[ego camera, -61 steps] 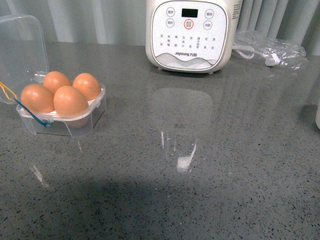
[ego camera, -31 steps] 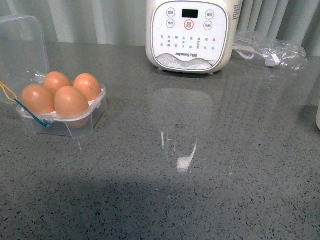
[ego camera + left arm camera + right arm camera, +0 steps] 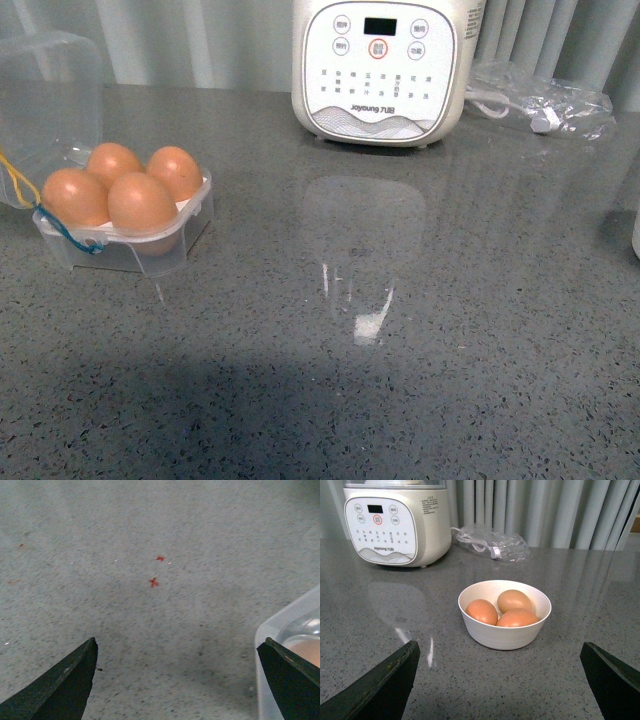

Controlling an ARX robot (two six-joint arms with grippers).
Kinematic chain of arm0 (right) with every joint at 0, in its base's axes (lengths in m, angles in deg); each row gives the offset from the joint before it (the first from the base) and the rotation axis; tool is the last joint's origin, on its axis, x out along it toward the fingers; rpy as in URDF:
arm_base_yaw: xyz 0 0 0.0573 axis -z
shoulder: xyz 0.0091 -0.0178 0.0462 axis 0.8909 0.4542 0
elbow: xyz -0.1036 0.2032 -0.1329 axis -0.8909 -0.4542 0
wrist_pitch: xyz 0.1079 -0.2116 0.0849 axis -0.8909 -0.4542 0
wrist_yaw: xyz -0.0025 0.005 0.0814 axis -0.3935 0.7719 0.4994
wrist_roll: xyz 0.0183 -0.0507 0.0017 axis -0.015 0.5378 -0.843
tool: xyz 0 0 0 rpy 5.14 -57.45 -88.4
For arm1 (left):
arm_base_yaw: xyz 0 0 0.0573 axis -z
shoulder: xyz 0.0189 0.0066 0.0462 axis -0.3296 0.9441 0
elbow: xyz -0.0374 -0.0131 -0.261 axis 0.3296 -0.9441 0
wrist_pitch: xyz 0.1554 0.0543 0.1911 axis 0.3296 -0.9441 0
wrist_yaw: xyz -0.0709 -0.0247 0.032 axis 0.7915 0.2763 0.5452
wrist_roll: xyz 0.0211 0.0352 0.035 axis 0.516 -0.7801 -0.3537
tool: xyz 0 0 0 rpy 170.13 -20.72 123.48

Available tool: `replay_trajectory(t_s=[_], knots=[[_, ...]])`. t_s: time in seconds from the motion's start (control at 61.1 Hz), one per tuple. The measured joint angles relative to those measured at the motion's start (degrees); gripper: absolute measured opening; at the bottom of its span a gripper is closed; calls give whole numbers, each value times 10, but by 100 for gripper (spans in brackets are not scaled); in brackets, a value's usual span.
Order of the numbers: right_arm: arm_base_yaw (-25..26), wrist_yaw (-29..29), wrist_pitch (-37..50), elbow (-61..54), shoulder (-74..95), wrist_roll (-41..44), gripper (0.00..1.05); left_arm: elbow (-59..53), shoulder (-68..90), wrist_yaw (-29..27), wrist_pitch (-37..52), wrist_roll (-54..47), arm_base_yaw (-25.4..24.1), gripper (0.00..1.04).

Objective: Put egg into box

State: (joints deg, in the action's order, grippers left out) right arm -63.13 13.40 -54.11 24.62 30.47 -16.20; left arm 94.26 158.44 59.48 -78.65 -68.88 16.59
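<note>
With all four cells of the box (image 3: 125, 225) filled, the open, empty left tool is to push the lid shut.

Left gripper (image 3: 177, 680): two fingers visible at the edges of the left wrist view. Each finger (image 3: 60, 685) is dark, near black, matte, wedge-shaped and tapering to a pointed tip. Faint pale specks on the upper edges. No cables, screws or markings visible.

Right gripper (image 3: 500, 680): two fingers of the same kind in the right wrist view. Each finger (image 3: 382, 685) is dark, smooth, triangular in outline, with a slightly lighter rim along the upper edge. No arm parts appear in the front view.
</note>
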Motion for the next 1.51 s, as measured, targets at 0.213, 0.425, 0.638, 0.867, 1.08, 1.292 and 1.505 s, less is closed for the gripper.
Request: replay_trajectory(t_s=[0.213,0.425,0.638,0.867,1.08,1.292,1.505], knots=[[0,0,0,0,0,0,98,11,-13,3,-26,43,64,98],[0,0,0,0,0,0,98,10,-33,13,-58,63,131,98],[0,0,0,0,0,0,98,4,-63,19,-85,62,160,98],[0,0,0,0,0,0,98,6,-152,-4,-153,37,153,98],[0,0,0,0,0,0,98,6,-226,13,-205,24,132,98],[0,0,0,0,0,0,98,-144,-320,-9,28,39,95,67],[0,0,0,0,0,0,98,-277,-384,47,83,45,51,26]])
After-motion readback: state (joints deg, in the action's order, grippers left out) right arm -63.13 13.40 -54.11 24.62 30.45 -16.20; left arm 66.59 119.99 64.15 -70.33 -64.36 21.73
